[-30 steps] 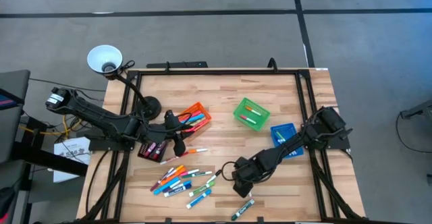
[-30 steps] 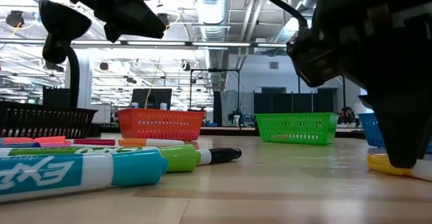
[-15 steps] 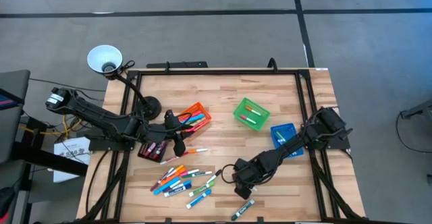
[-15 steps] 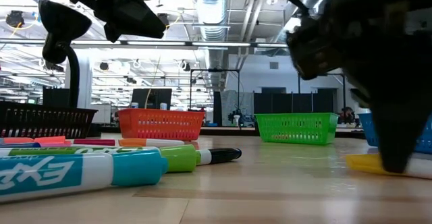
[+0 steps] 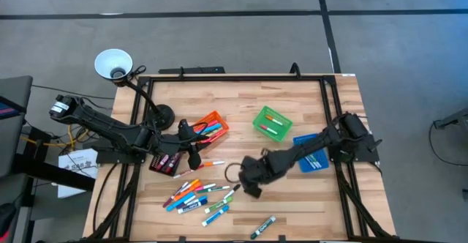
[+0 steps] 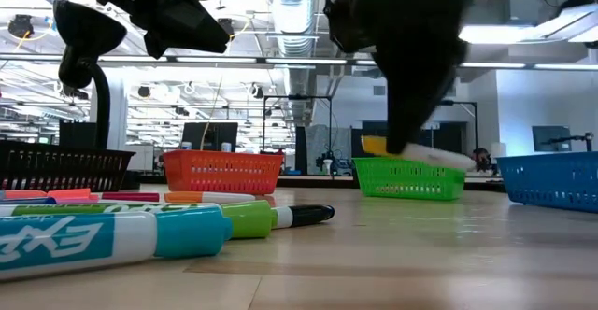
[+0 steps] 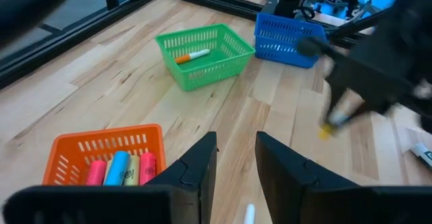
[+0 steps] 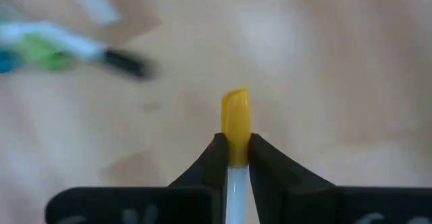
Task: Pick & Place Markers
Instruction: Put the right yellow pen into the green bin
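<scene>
Right gripper [image 8: 233, 158] pinches a yellow-capped marker [image 8: 235, 121] above centre frame, left gripper [image 7: 233, 170] waits half-spread; carriage to a bin appears next.

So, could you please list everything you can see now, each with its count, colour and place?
loose markers: about a dozen, mixed colours, front-left of table
single marker: one, green cap, near front edge
yellow-capped marker: one, white body, held above the table
orange bin: one, left of centre, holds markers
green bin: one, centre back, holds markers
blue bin: one, right side
black bin: one, left side, by the left arm
lamp: one, white, beyond the back-left corner
table: one, light wood
left gripper: near the orange bin, fingers apart, holding nothing
right gripper: mid-table, shut on the yellow-capped marker
</scene>
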You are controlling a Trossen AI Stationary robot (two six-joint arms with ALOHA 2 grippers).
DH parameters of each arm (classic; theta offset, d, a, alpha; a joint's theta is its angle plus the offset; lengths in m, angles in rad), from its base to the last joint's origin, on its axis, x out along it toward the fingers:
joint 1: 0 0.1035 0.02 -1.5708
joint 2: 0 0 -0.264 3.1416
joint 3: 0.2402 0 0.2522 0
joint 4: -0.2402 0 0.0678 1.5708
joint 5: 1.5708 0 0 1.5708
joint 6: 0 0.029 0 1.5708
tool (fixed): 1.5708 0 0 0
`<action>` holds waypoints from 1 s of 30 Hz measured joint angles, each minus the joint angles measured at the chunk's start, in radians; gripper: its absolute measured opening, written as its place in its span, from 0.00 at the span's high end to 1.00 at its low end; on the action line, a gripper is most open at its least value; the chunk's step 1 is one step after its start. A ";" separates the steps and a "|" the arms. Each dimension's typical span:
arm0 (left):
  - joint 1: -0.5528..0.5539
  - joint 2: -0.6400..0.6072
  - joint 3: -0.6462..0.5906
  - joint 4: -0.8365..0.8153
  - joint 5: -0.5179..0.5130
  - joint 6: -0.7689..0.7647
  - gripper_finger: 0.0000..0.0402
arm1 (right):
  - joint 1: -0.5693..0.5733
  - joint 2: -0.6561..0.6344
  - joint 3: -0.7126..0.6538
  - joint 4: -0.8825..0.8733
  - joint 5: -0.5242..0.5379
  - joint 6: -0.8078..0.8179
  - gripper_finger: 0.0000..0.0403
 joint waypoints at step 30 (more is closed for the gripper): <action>0.000 0.000 0.000 0.020 0.000 0.059 0.75 | -0.395 -0.374 -0.401 0.002 0.293 -0.367 0.89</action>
